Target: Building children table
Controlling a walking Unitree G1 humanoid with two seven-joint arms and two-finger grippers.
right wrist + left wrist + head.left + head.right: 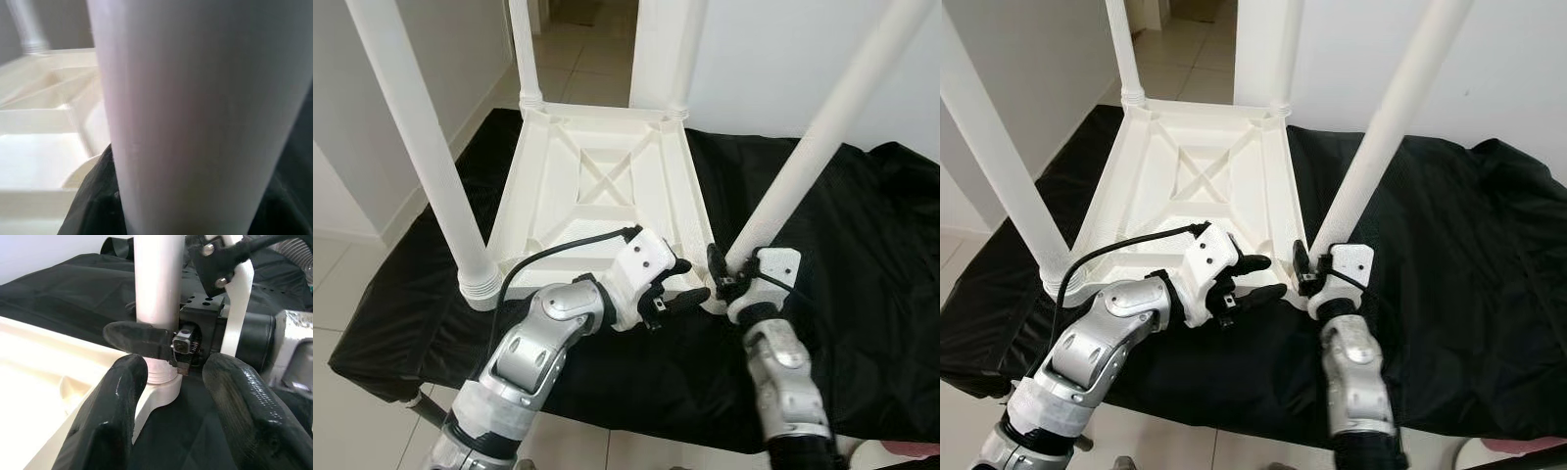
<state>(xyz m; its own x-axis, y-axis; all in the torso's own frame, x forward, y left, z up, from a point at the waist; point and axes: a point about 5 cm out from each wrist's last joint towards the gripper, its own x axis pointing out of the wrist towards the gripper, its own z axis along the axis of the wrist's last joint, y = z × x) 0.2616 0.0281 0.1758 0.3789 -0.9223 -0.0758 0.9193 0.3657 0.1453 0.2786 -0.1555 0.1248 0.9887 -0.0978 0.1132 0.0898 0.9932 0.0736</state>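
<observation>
The white plastic kids' table is lying upside down on a black cloth, with all four legs sticking up. The near right leg leans outward and sits in its corner socket right by both grippers. The right gripper is clamped around the base of that leg, with one black finger pressed across the leg just above the threaded collar, which you only really get from the left wrist view. The right wrist view is basically a blurry close-up of the leg, with the ribbed underside of the table behind it. The left gripper hovers just beside that corner over the tabletop's edge, fingers spread and holding nothing. Pale tiled floor runs beyond the far legs.
</observation>
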